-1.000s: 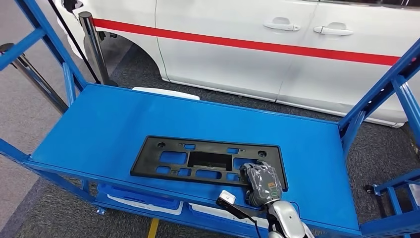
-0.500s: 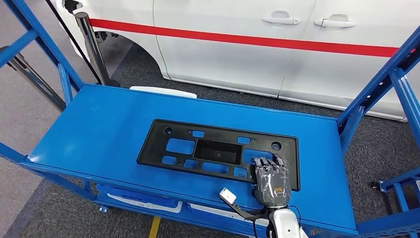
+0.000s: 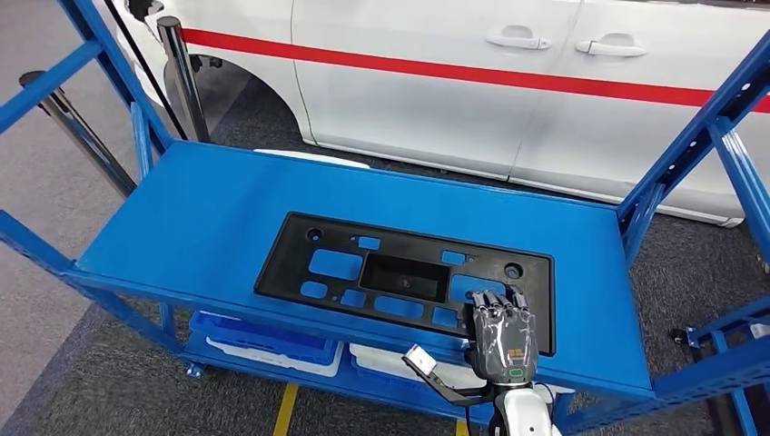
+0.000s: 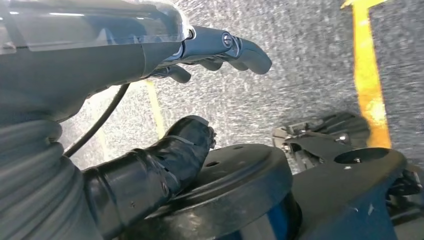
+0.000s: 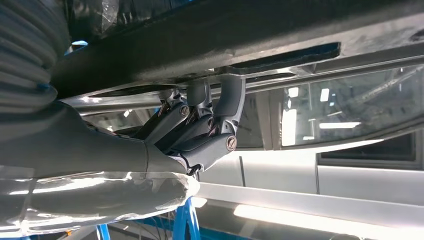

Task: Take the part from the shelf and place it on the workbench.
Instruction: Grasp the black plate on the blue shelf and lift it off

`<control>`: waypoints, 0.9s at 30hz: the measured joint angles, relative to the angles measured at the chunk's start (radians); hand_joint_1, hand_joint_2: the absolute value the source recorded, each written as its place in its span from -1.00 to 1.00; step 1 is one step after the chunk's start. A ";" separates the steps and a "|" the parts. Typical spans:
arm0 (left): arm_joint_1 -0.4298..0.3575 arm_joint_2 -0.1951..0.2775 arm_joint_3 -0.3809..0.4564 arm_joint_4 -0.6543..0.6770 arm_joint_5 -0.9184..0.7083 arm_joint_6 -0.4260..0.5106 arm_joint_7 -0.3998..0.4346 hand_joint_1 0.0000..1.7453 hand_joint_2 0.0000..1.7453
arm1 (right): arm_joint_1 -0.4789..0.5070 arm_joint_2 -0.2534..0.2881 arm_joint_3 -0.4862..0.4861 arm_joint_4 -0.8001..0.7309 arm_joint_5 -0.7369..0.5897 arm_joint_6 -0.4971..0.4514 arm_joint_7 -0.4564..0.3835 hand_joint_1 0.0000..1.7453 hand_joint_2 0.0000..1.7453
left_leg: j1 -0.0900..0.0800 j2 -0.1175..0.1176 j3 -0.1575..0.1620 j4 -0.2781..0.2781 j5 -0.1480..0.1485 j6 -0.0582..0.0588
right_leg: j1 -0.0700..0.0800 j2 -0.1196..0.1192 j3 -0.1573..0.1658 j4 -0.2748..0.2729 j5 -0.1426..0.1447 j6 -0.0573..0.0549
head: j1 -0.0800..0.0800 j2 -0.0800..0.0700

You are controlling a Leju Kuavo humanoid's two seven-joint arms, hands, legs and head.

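The part, a flat black plastic plate with cut-outs (image 3: 399,277), is held a little above the blue shelf (image 3: 200,227), close to its front edge. My right hand (image 3: 501,341) covers the plate's near right corner, coming in over the shelf's front edge. In the right wrist view its fingers (image 5: 200,125) are bent, with their tips hooked against the dark plate (image 5: 200,45). My left hand (image 4: 150,55) hangs over the speckled floor, fingers apart, holding nothing.
A white car with a red stripe (image 3: 508,100) stands just behind the shelf. Blue uprights rise at the right (image 3: 699,145) and left (image 3: 100,45) ends. Blue and white trays (image 3: 263,341) sit on the lower level. A metal post (image 3: 182,77) stands at the back left.
The camera has shifted a little. With my right hand on its corner, the plate has moved a little rightward and up off the shelf.
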 joint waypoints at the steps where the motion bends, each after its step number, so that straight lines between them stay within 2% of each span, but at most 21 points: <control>1: -0.001 0.000 0.000 0.000 0.000 0.000 0.000 -1.00 1.00 | 0.001 0.000 -0.002 0.000 0.000 0.000 0.000 1.00 1.00 | 0.000 0.003 -0.012 0.000 0.011 0.006 | -0.002 0.001 -0.016 0.051 -0.051 0.002 | 0.001 0.000; 2: -0.001 0.000 0.001 0.000 0.000 0.000 0.000 -1.00 1.00 | 0.002 0.000 -0.003 0.000 0.000 0.000 0.000 1.00 1.00 | -0.001 0.004 -0.026 0.002 0.021 0.010 | -0.002 0.000 -0.033 0.116 -0.101 0.004 | 0.001 0.000; 3: 0.000 0.000 0.002 0.000 0.000 0.000 0.000 -1.00 1.00 | 0.003 0.000 -0.003 0.000 0.000 0.001 0.000 1.00 1.00 | -0.002 0.005 -0.040 0.004 0.029 0.011 | -0.003 0.000 -0.046 0.178 -0.136 0.006 | 0.001 0.000; 4: 0.000 0.000 0.002 0.000 0.000 0.000 0.000 -1.00 1.00 | 0.004 0.000 -0.003 0.000 0.000 0.001 0.000 1.00 1.00 | -0.002 0.006 -0.054 0.008 0.037 0.010 | -0.003 0.000 -0.047 0.219 -0.151 0.007 | 0.001 0.000; 5: 0.000 0.000 0.003 0.000 0.000 0.000 0.001 -1.00 1.00 | 0.005 0.000 -0.004 0.001 0.000 0.001 -0.001 1.00 1.00 | -0.003 0.007 -0.068 0.012 0.044 0.009 | -0.002 0.000 -0.031 0.226 -0.144 0.006 | 0.001 0.000; 6: 0.000 0.000 0.003 0.000 0.000 0.000 0.001 -1.00 1.00 | 0.006 0.000 -0.004 0.001 -0.001 0.002 -0.001 1.00 1.00 | -0.003 0.007 -0.081 0.016 0.050 0.008 | -0.002 0.000 0.003 0.196 -0.125 0.004 | 0.001 0.000; 7: -0.001 -0.001 0.004 0.000 0.000 0.000 0.001 -1.00 1.00 | 0.006 0.000 -0.004 0.001 -0.001 0.002 -0.002 1.00 1.00 | -0.003 0.006 -0.092 0.020 0.056 0.005 | -0.002 0.000 0.054 0.135 -0.103 0.001 | 0.001 0.000; 9: -0.001 -0.001 0.005 0.000 0.000 0.000 0.002 -1.00 1.00 | 0.004 0.000 -0.003 0.001 -0.006 0.003 -0.005 1.00 1.00 | -0.005 0.005 -0.105 0.025 0.068 -0.003 | 0.002 0.000 0.150 0.000 -0.089 -0.009 | 0.000 0.000; 10: -0.001 -0.002 0.006 0.000 0.000 0.000 0.002 -1.00 1.00 | 0.004 0.001 -0.003 0.001 -0.010 0.004 -0.007 1.00 1.00 | -0.006 0.005 -0.108 0.026 0.074 -0.009 | 0.005 0.001 0.176 -0.041 -0.090 -0.013 | 0.000 0.000; 11: 0.000 -0.002 0.007 0.000 0.000 0.000 0.002 -1.00 1.00 | 0.003 0.001 -0.003 0.001 -0.016 0.005 -0.009 1.00 1.00 | -0.006 0.005 -0.111 0.025 0.081 -0.015 | 0.008 0.001 0.182 -0.059 -0.092 -0.017 | 0.000 0.000; 13: 0.001 -0.002 0.011 0.000 -0.001 0.000 0.002 -1.00 1.00 | 0.003 0.003 -0.003 0.001 -0.040 0.012 -0.018 1.00 1.00 | -0.007 0.002 -0.117 0.025 0.091 -0.027 | 0.007 -0.001 0.169 -0.066 -0.075 -0.029 | 0.001 0.000; 14: 0.002 -0.002 0.012 0.000 -0.001 0.000 0.002 -1.00 1.00 | 0.002 0.004 -0.003 0.002 -0.060 0.019 -0.025 1.00 1.00 | -0.007 0.001 -0.125 0.033 0.077 -0.033 | 0.004 -0.003 0.159 -0.069 -0.064 -0.038 | 0.000 0.000; 15: 0.002 -0.002 0.013 0.000 0.000 0.000 0.002 -1.00 1.00 | 0.001 0.006 -0.003 0.002 -0.087 0.027 -0.035 1.00 1.00 | -0.006 -0.001 -0.136 0.056 0.046 -0.038 | 0.001 -0.005 0.148 -0.073 -0.052 -0.046 | 0.000 0.000; 18: 0.001 -0.002 0.015 0.000 0.000 0.000 0.000 -1.00 1.00 | -0.001 0.011 0.000 0.002 -0.178 0.059 -0.074 1.00 1.00 | -0.003 -0.003 -0.170 0.213 -0.093 -0.049 | 0.003 -0.009 0.107 -0.073 -0.018 -0.058 | -0.002 0.000; 19: 0.001 -0.002 0.016 0.000 0.000 0.000 -0.001 -1.00 1.00 | -0.001 0.012 0.002 0.003 -0.210 0.071 -0.087 1.00 1.00 | -0.003 -0.003 -0.171 0.262 -0.110 -0.052 | 0.004 -0.010 0.091 -0.071 -0.007 -0.058 | -0.002 0.000; 20: 0.001 -0.002 0.017 0.000 0.000 0.000 -0.002 -1.00 1.00 | -0.001 0.013 0.005 0.005 -0.239 0.081 -0.099 1.00 1.00 | -0.003 -0.003 -0.161 0.286 -0.103 -0.053 | 0.005 -0.011 0.075 -0.068 0.002 -0.057 | -0.002 0.000; 21: 0.001 -0.002 0.018 0.000 0.000 0.000 -0.002 -1.00 1.00 | -0.001 0.014 0.008 0.007 -0.260 0.089 -0.109 1.00 1.00 | -0.002 -0.003 -0.136 0.275 -0.077 -0.053 | 0.006 -0.011 0.059 -0.063 0.011 -0.056 | -0.002 0.000; 22: 0.001 -0.002 0.019 0.000 0.000 0.000 -0.002 -1.00 1.00 | -0.001 0.014 0.011 0.008 -0.274 0.093 -0.115 1.00 1.00 | -0.002 -0.003 -0.094 0.230 -0.047 -0.051 | 0.006 -0.011 0.045 -0.058 0.020 -0.054 | -0.002 0.000; 23: 0.001 -0.002 0.019 0.000 0.000 0.000 -0.002 -1.00 1.00 | -0.001 0.015 0.013 0.009 -0.280 0.095 -0.118 1.00 1.00 | -0.002 -0.003 -0.044 0.162 -0.034 -0.048 | 0.006 -0.011 0.033 -0.053 0.027 -0.051 | -0.002 0.000; 25: 0.001 -0.002 0.020 0.000 0.000 -0.001 -0.003 -1.00 1.00 | -0.002 0.016 0.016 0.010 -0.286 0.097 -0.120 1.00 1.00 | -0.006 -0.005 0.043 0.029 -0.043 -0.039 | 0.008 -0.012 0.020 -0.047 0.042 -0.042 | -0.002 0.000; 27: 0.003 -0.003 0.021 0.000 0.000 -0.001 -0.004 -1.00 1.00 | -0.005 0.017 0.018 0.011 -0.289 0.101 -0.121 1.00 1.00 | -0.010 -0.006 0.064 -0.019 -0.051 -0.028 | 0.008 -0.013 0.019 -0.051 0.061 -0.031 | -0.002 0.000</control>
